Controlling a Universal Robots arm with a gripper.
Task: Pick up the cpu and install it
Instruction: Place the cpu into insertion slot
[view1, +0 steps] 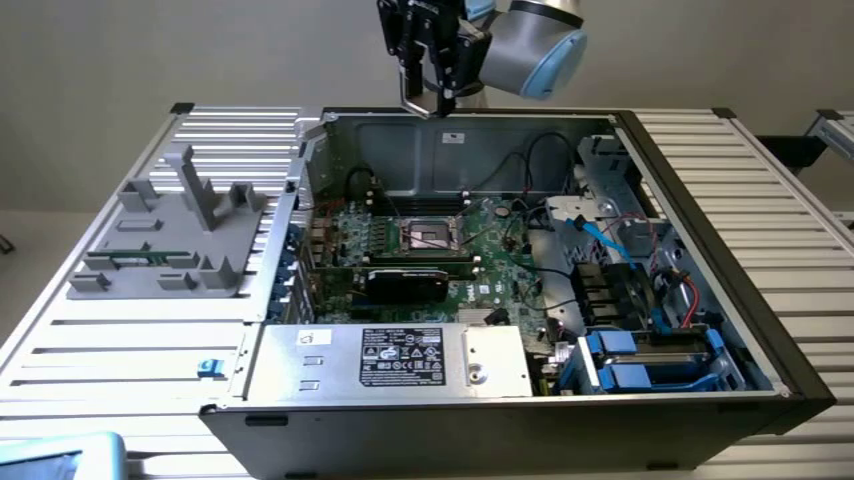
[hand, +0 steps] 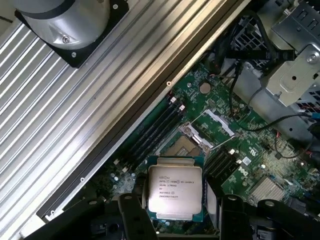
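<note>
- State: the gripper (view1: 430, 100) hangs in the upper middle of the exterior view, above the far wall of the open computer case (view1: 694, 250). It grasps the cpu (hand: 175, 192) by two opposite edges, with the metal top facing the wrist camera.
- Slip risk: the grip bears on thin edges only. A jolt could tilt the cpu or drop it onto the motherboard (view1: 501, 260).
- Alignment risk: the socket (view1: 430, 235) sits at the centre of the exterior view, well below the gripper. An off-centre or rotated descent would likely bend the socket contacts.
- Collision risk: the case wall, the black cables (view1: 534, 150) and the expansion card (view1: 407, 283) stand near the probable descent path. Contact could shift the cpu in the grip.
</note>
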